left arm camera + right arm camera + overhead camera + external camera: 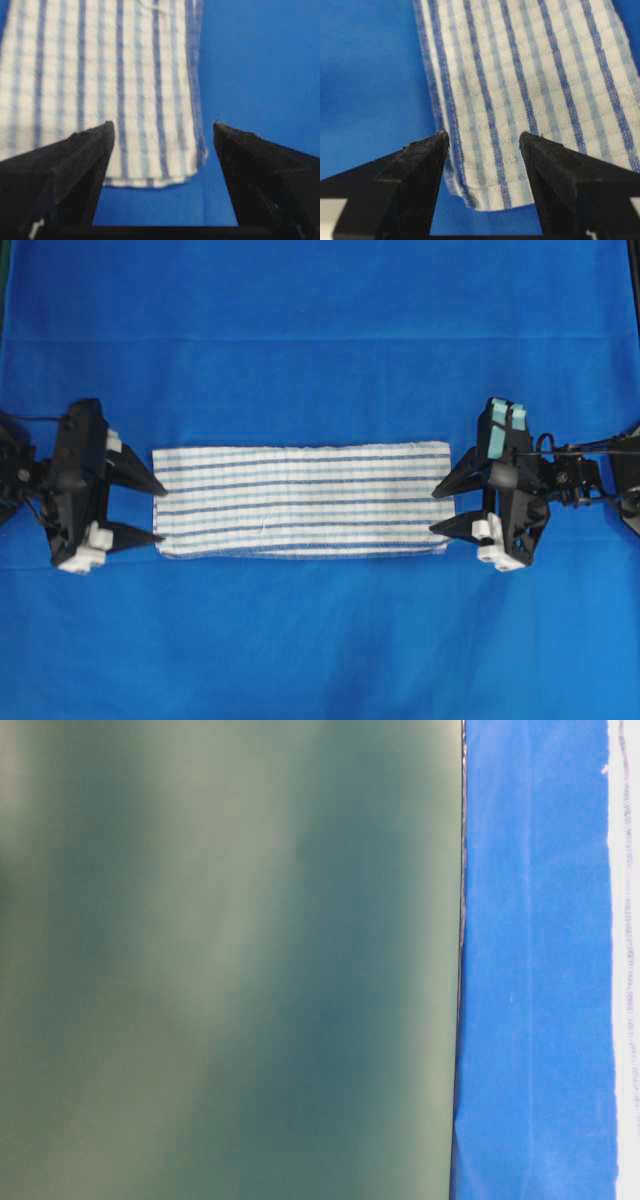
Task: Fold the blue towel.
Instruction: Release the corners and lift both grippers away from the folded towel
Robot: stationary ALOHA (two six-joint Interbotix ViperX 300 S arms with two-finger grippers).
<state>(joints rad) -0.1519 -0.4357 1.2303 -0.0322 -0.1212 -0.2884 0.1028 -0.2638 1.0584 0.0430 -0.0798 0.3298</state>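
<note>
The blue towel (300, 500), a rectangular white woven cloth w/ thin dark-blue stripes and a faint light-blue check, lay flat as a long narrow band on the bright-blue cloth-covered tabletop (320, 330), roughly mid-way between the left and right edges and a little nearer the front edge than the back in the overhead view. Its long axis ran left-right, parallel to the front edge; the stripes ran the same way, and the short ends pointed at the two arms.

The left end effector (160, 510), black w/ pointed fingers, sat at the towel's left short end, released, jaws spread and gripping nothing; its fingertips (107, 131) hung just by the cloth edge. The right end effector (436, 510) mirrored it at the right short end, also released w/ jaws wide and holding nothing.

Risks, as I judged them: the towel looked already doubled lengthwise (layers not clearly separable in these views), so a pinch at either end could catch only the top layer and peel the fold open. A finger tip dragging on the tabletop covering could snag that instead and wrinkle it. If one end lifted ahead of the other, the band would prob. skew and the next fold land crooked. The table-level view showed only a blurred dark panel, so no help.
</note>
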